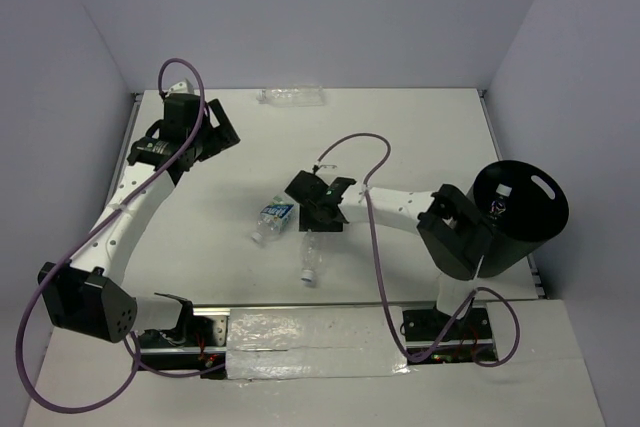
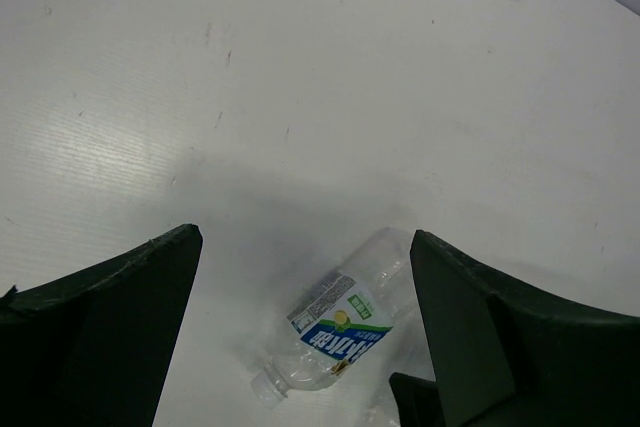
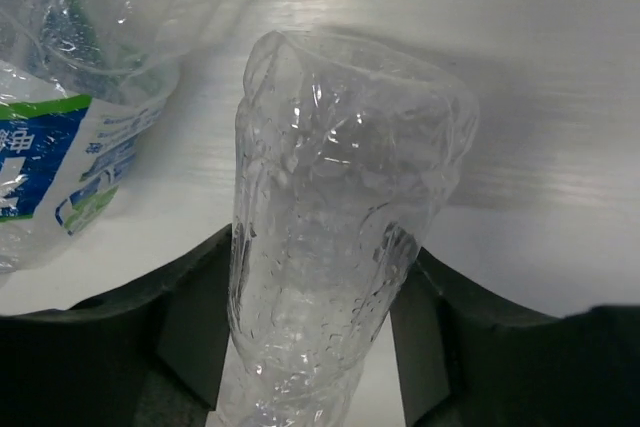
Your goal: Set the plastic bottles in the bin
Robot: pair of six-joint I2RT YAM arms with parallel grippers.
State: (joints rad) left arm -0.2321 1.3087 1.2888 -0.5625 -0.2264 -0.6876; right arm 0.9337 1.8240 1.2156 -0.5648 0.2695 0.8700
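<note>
A clear unlabelled plastic bottle point(image 3: 340, 207) lies between the fingers of my right gripper point(image 3: 322, 277), which press on both its sides. From above, that bottle point(image 1: 310, 259) lies on the table with its cap toward the near edge, under my right gripper point(image 1: 320, 215). A labelled bottle point(image 1: 272, 217) lies just to its left, and its blue-and-white label point(image 3: 40, 167) shows in the right wrist view. Another clear bottle point(image 1: 292, 96) lies at the far edge. The black bin point(image 1: 520, 217) sits tilted at the right. My left gripper point(image 1: 222, 132) hangs open at the far left, and between its fingers I see the labelled bottle point(image 2: 335, 332) far below.
White walls close the table point(image 1: 420, 137) at the back and sides. The right arm's purple cable point(image 1: 375, 247) loops over the table near the bin. Something pale point(image 1: 503, 190) shows inside the bin's mouth. A taped strip point(image 1: 300, 332) runs along the near edge.
</note>
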